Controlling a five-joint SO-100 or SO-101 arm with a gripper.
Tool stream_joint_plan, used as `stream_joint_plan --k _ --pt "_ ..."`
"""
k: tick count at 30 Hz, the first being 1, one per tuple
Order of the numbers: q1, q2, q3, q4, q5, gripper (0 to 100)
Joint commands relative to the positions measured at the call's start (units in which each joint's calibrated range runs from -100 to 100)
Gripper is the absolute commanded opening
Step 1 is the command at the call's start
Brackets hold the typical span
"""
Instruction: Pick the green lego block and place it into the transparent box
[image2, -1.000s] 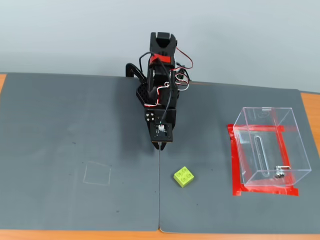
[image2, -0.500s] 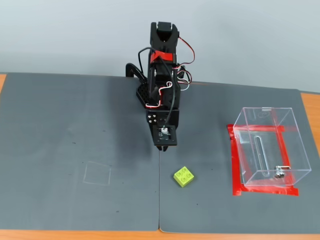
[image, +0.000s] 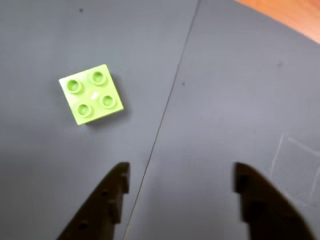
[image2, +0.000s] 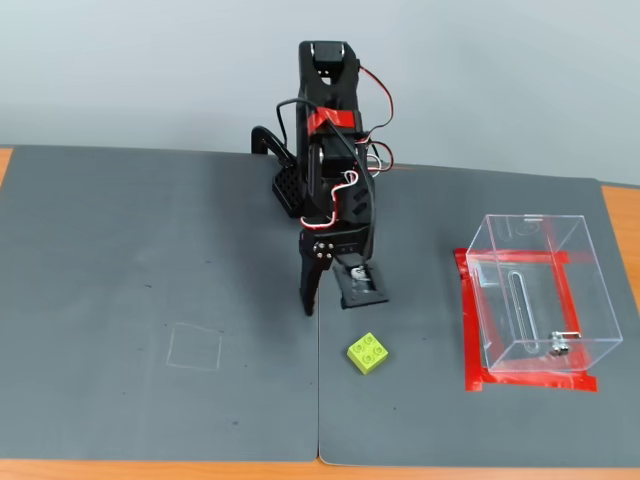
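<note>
Wrist view, green lego block (image: 91, 93) beyond open end effector (image: 177, 182)

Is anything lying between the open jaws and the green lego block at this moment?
No. In the wrist view, only bare grey mat separates the gripper from the green lego block; a mat seam runs beside it.

Even, soft, bright light in both views. The fixed view is sharp, with faint shadows. The wrist view is slightly blurred, and the hand (image: 177, 182) is dark and unfocused.
</note>
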Motion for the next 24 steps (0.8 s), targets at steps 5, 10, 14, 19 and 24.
stream_joint_plan --k 5,10,14,19,24 --pt "-2.31 8.28 -8.78 -0.74 1.49 30" --pt "-4.77 16.85 -15.47 0.04 1.54 30" --pt "-4.92 20.41 -18.00 0.04 1.54 30" --pt "-5.00 23.29 -19.54 0.04 2.22 30" --pt "-6.42 25.66 -20.17 0.04 2.16 30"
